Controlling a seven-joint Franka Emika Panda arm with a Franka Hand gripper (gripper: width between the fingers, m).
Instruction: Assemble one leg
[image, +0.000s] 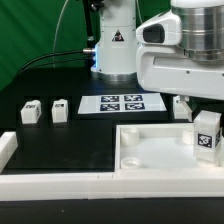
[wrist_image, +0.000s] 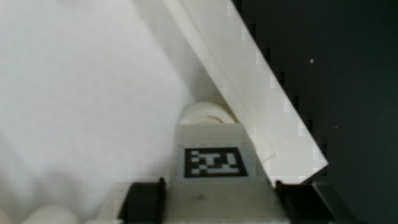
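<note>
Lying at the left on the black table (image: 60, 140): one spare leg (image: 30, 111) and, near it to the right, a second spare leg (image: 60, 110), both on their sides and free of the arm. Further right, toward the far side, the marker board (image: 122, 103), flat on the table. Nearer and right of centre, the panel (image: 150, 150), with a round socket (wrist_image: 210, 112) visible in the wrist view just beyond the held part. At the right, over the panel's right edge, the leg (image: 207, 137), tag facing outward, hanging from the gripper (wrist_image: 219, 197). Jaws closed on the leg, with black pads (wrist_image: 146, 197) against its two opposite side faces, judging by the wrist view.

Handling, by judgement: probably light, stiff moulded plastic, not fragile. Smooth faces, so apt to slip or twist under a loose pinch. Best held as here, across two flat parallel sides and near the end away from the socket, leaving the mating end free. Worth keeping upright and square to the socket. A tilted peg in a snug round hole is more likely to jam than to bend. Contact between the leg's lower end and the panel: impossible to tell.
</note>
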